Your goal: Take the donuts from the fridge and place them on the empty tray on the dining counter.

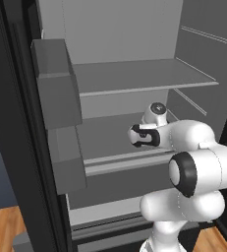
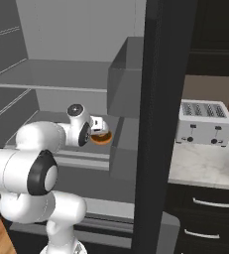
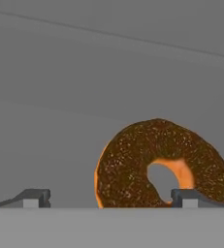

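item: orange-brown donut on fridge shelf. tool jaws stood apart, donut off-centre toward one tip. i judged: centre first, then close.

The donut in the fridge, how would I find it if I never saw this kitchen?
Look inside the open black fridge, at the grey shelf below the top one. The orange-brown donut lies there beside the robot's end effector. It is the one warm-coloured, ring-shaped thing among all that grey.
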Controlling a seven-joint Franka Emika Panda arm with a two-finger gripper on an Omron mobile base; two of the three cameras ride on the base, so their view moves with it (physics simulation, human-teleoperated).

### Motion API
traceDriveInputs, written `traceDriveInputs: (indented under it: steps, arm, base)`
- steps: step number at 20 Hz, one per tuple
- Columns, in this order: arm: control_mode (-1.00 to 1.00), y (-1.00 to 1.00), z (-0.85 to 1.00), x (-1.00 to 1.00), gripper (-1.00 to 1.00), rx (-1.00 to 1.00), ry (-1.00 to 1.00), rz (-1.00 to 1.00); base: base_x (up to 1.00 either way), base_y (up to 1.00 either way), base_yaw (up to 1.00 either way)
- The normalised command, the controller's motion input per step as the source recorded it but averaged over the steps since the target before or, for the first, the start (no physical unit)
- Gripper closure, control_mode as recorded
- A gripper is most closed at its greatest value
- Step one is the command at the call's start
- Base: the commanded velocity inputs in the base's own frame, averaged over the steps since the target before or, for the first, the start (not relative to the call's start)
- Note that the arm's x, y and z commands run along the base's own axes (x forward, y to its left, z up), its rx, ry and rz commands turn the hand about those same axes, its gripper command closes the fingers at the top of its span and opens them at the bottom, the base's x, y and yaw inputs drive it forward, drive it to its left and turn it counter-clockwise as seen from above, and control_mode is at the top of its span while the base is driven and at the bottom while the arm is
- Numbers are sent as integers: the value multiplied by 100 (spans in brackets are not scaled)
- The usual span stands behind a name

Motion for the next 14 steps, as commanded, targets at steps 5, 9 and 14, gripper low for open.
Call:
traceDriveInputs:
  steps: [5, 9, 14]
  arm:
    - [-100, 0, -17, 45, -100, 0, 0, 12]
    - [-100, -7, -59, 23, -100, 0, 0, 9]
    - [-100, -27, -79, -1, -100, 0, 3, 1]
  base:
    - [0, 0, 0]
    - [0, 0, 0]
    - [0, 0, 0]
